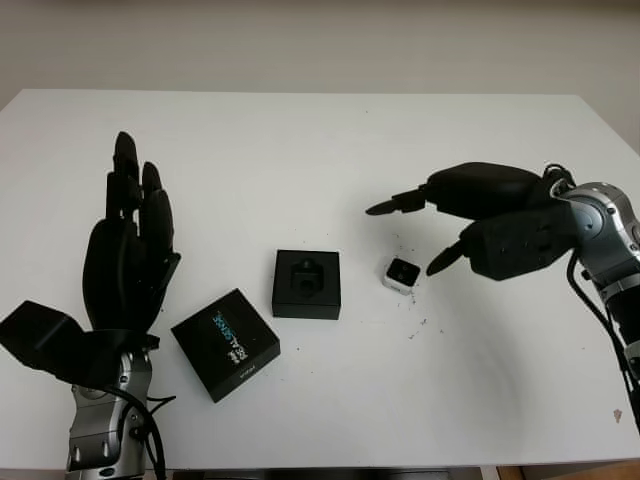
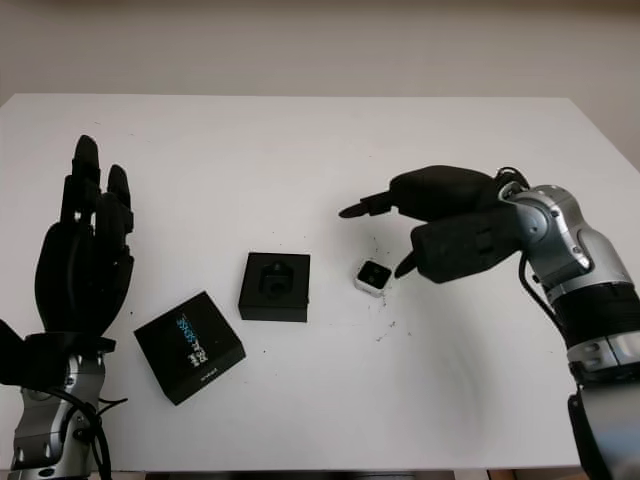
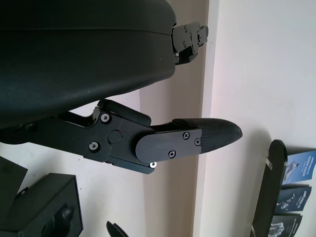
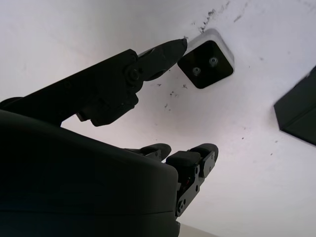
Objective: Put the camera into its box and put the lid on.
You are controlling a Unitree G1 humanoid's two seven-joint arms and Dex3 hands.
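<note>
**Camera on the table, right hand just beside it**

Head views: small white-bodied cube camera with a black face [image 1: 402, 274] sits on the white table [image 1: 330, 140], just right of the open black square box [image 1: 306, 284]. The flat black lid with blue and white lettering [image 1: 226, 344] lies left of the box and nearer the robot, apart from it. The right hand [image 1: 435, 232] is open over the table at the camera's right, one fingertip near the camera, no contact visible. The left hand [image 1: 130, 240] stands upright at the table's left, open, holding nothing.

Left wrist view: black shell and one finger [image 3: 205, 138] above the table; a corner of the box [image 3: 42, 210] in sight.

Right wrist view: one fingertip [image 4: 170, 49] just beside the camera [image 4: 206, 64] (touching or not, cannot tell); dark specks dot the table around it.
</note>
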